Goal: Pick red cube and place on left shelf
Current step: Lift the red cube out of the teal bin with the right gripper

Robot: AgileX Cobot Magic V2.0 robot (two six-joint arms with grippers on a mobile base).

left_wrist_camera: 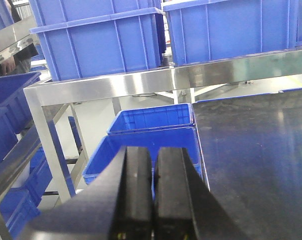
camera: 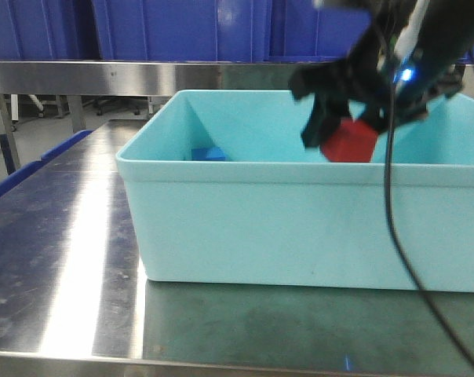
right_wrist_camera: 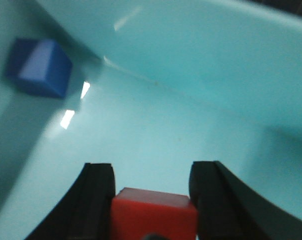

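Steel table carries a turquoise tub. Over its right side the right gripper pinches the red cube (left gripper closed, empty). Swinging left too low could catch the tub wall and jar the cube loose.

This looks like a workshop or a factory storeroom, not a home. In the left wrist view, 2 big blue crates sit along the top of the frame on a shiny steel shelf. More blue bins stand below it in the middle. In the front view, a bare steel table fills the lower left, shiny and scuffed, and a plain plastic tub sits on it
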